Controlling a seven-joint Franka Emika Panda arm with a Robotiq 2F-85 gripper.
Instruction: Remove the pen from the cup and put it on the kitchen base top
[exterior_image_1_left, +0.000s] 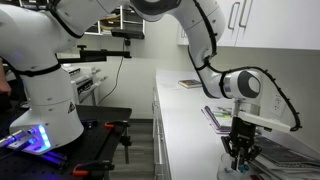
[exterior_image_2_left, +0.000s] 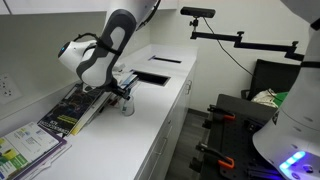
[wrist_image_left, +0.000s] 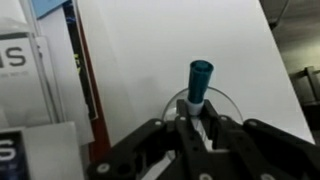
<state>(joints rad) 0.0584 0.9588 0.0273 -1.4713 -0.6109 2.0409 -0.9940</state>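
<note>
A kitchen-like room: a long white worktop (exterior_image_1_left: 178, 110) runs over base cabinets, with white upper cabinets (exterior_image_1_left: 250, 18) behind. We see the cup (exterior_image_2_left: 127, 107) standing well in from the worktop's front edge, just beside a stack of magazines (exterior_image_2_left: 68, 116). The pen (wrist_image_left: 200, 78) stands upright in it, teal end uppermost and clear of the rim, whitish body running down inside. The hand (wrist_image_left: 200, 128) hangs directly over the cup. Its fingers (wrist_image_left: 160, 142) point down on either side of the pen's body, with only a narrow gap between them. The pads already press the pen.

We judge the pen light, stiff and smooth, so a gentle pinch should hold it. Being much thinner than the fingers, it could slip or swivel if caught off centre. The best hold appears to be the whitish body just below the teal end, above the rim. The cup also looks light, and might tip or rise with the pen if a finger catches its wall.

The magazines crowd one side of the cup, a second pile (exterior_image_2_left: 25, 150) lies beyond them, and a dark flat item (exterior_image_2_left: 152, 77) lies farther along. Bare worktop on the cup's open side offers a place to lay the pen.
</note>
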